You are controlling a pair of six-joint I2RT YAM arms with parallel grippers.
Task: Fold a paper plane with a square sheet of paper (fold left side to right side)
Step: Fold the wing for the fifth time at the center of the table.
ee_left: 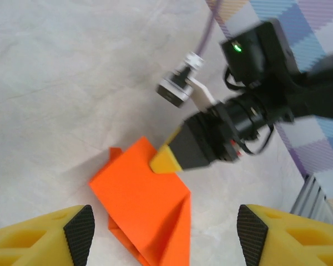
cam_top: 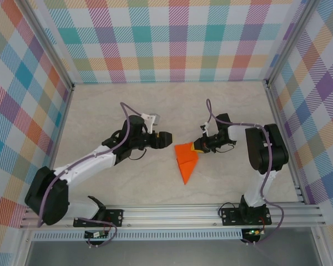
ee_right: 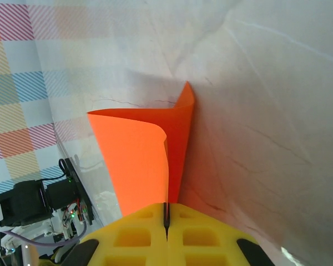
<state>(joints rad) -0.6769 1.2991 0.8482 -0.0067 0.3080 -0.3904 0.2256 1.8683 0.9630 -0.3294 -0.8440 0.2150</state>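
**Right gripper pinching the paper, left gripper gaping**

The paper (cam_top: 186,163) is lying near the middle of the table (cam_top: 100,111), between the two arms and closer to the right one. It is already creased into a pointed wedge. Its broad end is facing the far side and its tip is pointing toward the near edge.

The right gripper (cam_top: 198,147) is biting the far right corner of the broad end. In the right wrist view its yellow fingers (ee_right: 139,238) are pressing tight together with the orange edge running into the seam between them. A loose upper layer is curling up from the table there.

The left gripper (cam_top: 166,138) is hovering just left of the paper, apart from it. In its own wrist view its two pads are standing wide and gripping nothing, with the orange wedge showing between them.
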